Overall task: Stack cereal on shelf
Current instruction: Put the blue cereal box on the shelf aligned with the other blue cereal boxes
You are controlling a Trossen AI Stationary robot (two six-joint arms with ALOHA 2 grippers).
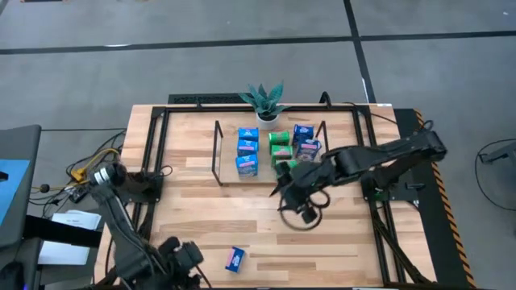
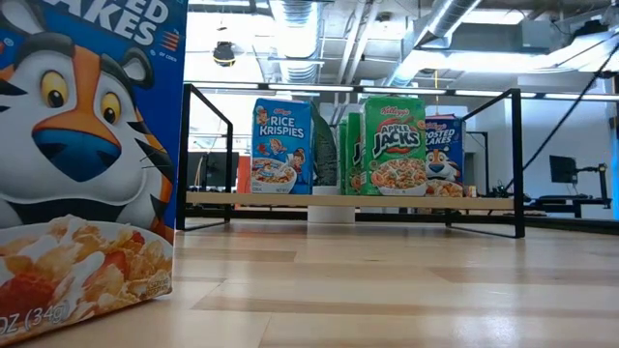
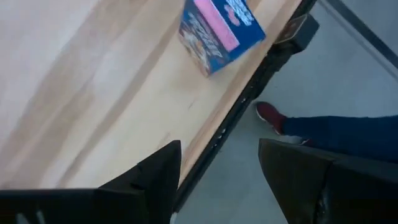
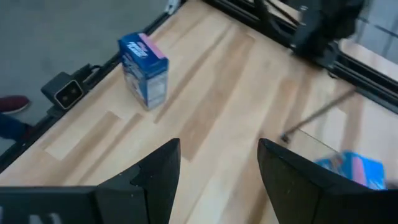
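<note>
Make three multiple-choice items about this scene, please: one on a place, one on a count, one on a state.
1. Where is the lone blue cereal box that is off the shelf?
A. Near the table's front edge, close to the left gripper
B. Beside the plant
C. Under the right arm

2. How many green boxes show on the shelf in the high view?
A. None
B. Three
C. Five

3. What is the state of the right gripper?
A. Shut on a blue box
B. Shut on a green box
C. Open, holding nothing

Answers:
1. A: the high view shows it alone near the front edge, by the left arm.
2. B: three green boxes stand between the blue ones.
3. C: the right wrist view shows a clear gap between its fingers, with bare table beyond.
</note>
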